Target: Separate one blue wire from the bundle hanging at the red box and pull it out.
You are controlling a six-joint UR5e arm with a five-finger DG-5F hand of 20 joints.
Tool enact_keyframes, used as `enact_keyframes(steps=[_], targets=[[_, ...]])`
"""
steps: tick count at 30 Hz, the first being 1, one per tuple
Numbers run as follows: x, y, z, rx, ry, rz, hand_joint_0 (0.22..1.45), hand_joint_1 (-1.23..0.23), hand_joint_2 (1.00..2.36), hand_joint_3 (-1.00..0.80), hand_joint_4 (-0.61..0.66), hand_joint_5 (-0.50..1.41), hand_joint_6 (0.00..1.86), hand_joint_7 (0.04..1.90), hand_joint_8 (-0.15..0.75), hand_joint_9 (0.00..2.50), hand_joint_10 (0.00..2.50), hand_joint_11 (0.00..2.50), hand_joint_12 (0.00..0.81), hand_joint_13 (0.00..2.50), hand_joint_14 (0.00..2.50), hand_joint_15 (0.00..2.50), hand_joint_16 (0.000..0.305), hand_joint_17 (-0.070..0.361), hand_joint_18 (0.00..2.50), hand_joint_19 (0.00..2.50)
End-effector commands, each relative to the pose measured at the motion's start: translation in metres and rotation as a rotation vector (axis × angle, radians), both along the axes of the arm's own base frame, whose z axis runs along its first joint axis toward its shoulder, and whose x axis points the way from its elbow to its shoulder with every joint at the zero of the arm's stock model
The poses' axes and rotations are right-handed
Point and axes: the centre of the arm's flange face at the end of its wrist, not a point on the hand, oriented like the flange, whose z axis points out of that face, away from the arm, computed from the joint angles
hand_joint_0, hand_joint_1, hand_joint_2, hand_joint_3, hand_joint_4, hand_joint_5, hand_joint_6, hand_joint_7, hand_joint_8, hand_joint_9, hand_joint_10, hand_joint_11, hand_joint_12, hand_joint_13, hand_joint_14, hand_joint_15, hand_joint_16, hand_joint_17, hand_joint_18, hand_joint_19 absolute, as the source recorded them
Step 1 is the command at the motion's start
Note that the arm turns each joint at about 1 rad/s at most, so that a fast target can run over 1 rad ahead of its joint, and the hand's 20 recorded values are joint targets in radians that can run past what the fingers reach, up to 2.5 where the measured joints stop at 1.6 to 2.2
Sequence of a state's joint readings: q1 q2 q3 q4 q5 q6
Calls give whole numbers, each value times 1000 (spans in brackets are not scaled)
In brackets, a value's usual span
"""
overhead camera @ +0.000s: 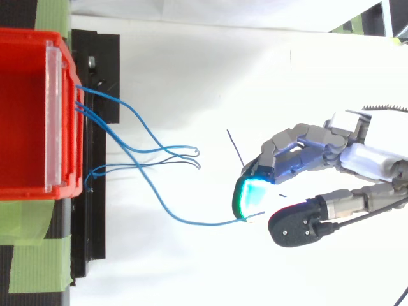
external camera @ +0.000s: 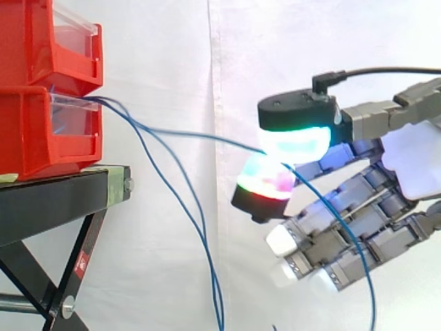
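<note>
The hand (external camera: 413,162) has one blue wire (external camera: 200,136) pinched between two glowing pads, with its other fingers loosely extended underneath. The wire runs from the front of the lower red box (external camera: 41,131), at the edge of the black stand (external camera: 55,200), across to the pinch, then drops away. The other wires (overhead camera: 159,150) hang from the box front, apart from the hand.

The side camera looks level and close across the scene, red bins (external camera: 48,89) at frame left, robot hand (external camera: 386,200) at right. The top camera looks down on those bins, that hand and the blue wire (overhead camera: 191,223) between them.
</note>
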State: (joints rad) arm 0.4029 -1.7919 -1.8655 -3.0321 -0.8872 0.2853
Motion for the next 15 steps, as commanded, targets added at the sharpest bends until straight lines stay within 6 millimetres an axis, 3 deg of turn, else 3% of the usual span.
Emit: enact_keyframes(steps=[1,15], targets=[[5,2,2,17,-41,0,638,-806,1009,-109,-161,-162,918,962,308,634,16,651,404,261,11,449,55,124,392,365],[11,4,4,39,-93,-2,640,-807,1009,-105,-165,-161,918,969,292,608,13,605,403,269,11,448,55,124,390,356]])
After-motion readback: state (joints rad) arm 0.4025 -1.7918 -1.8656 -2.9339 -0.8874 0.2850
